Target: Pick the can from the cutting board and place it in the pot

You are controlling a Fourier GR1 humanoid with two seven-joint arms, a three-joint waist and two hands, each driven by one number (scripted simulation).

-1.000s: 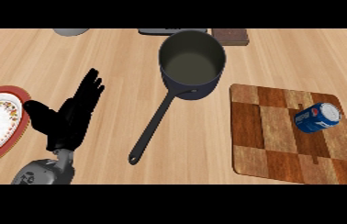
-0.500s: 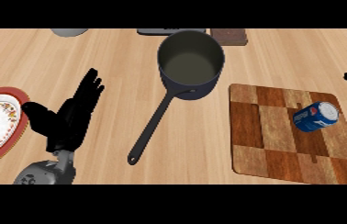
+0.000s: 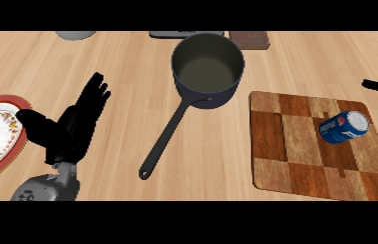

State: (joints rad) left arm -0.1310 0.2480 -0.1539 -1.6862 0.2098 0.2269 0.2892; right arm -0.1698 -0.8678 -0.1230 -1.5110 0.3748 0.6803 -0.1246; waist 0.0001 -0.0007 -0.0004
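1 can (image 3: 344, 127) lies on the cutting board (image 3: 289, 143), pot (image 3: 212, 99) apart.

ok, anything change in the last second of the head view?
Mainly one thing: a black sliver, apparently the right hand, has come in at the view's right edge, beyond the wooden cutting board; a second ago it was out of view. Nothing was grasped or let go. The blue can lying on the board and the dark long-handled pot have not moved; the open left hand has shifted slightly to the left.

Can (image 3: 344, 127) lying on cutting board (image 3: 288, 153); pot (image 3: 207, 100) apart; left hand (image 3: 72, 124) fingers straight.
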